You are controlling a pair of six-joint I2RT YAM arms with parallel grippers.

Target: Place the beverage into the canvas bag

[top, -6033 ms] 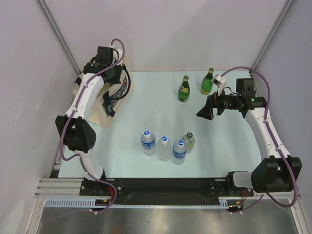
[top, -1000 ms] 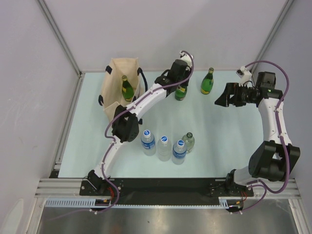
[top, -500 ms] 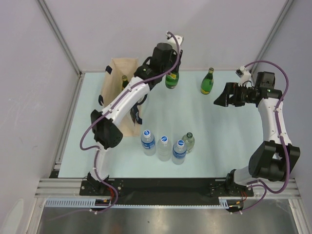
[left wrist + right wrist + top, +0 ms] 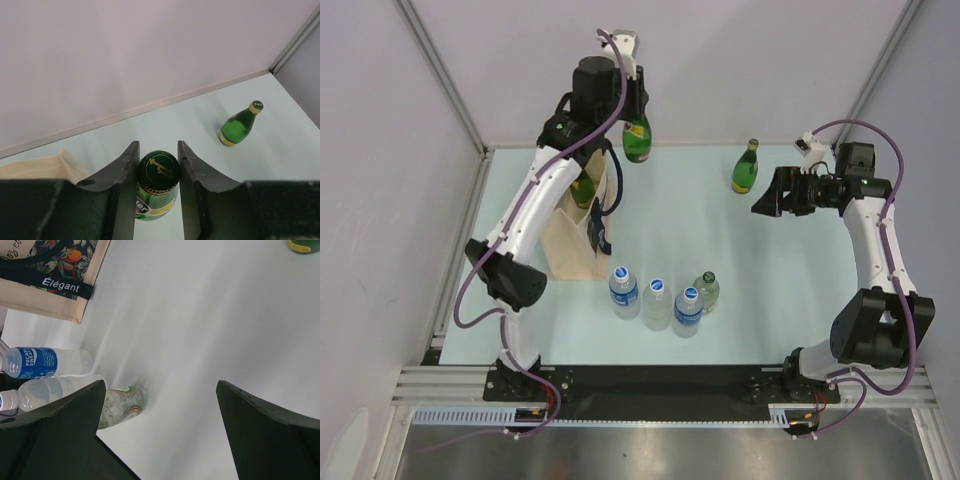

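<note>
My left gripper [image 4: 634, 112] is shut on the neck of a green glass bottle [image 4: 637, 140] and holds it in the air by the back wall, just right of the canvas bag [image 4: 567, 240]. In the left wrist view the bottle's cap [image 4: 158, 170] sits tight between the fingers [image 4: 123, 172], with the bag's beige rim [image 4: 45, 167] at the lower left. Another green bottle [image 4: 583, 190] stands inside the bag. A third green bottle [image 4: 745, 168] stands on the table at the back right and also shows in the left wrist view [image 4: 239, 126]. My right gripper [image 4: 767, 200] is open and empty.
Three capped water bottles [image 4: 656, 304] and a clear glass bottle [image 4: 707, 291] stand in a row near the front middle. The right wrist view shows the bag's printed patch [image 4: 55, 260], the water bottles [image 4: 40, 362] and the glass bottle [image 4: 122, 401] beyond the open right gripper [image 4: 161, 387].
My left gripper has lifted the green bottle off the table and carried it up and to the left, next to the bag. The right arm has moved a little back and to the right.
</note>
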